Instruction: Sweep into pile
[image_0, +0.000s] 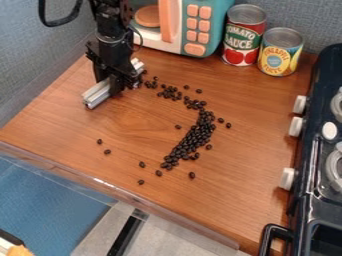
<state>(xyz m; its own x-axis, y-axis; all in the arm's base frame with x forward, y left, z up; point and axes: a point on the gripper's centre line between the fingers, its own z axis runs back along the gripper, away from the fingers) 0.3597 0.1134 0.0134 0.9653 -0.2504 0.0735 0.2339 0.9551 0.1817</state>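
Clasping a long, pale, ridged bar (98, 94), the black two-finger gripper (116, 82) is at the brown wooden counter's (137, 120) upper left; small black beans (196, 136) curve away rightward and nearer the camera, their thickest stretch roughly parallel to the bar!

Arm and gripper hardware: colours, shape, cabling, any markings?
Arm is black, built of chunky segments, with a rounded joint that catches a greyish shine. Gripper is black too, angular and bracket-like. Thick black cable loops out beside the arm; thin dark wire curves off the other side. No markings I can make out.
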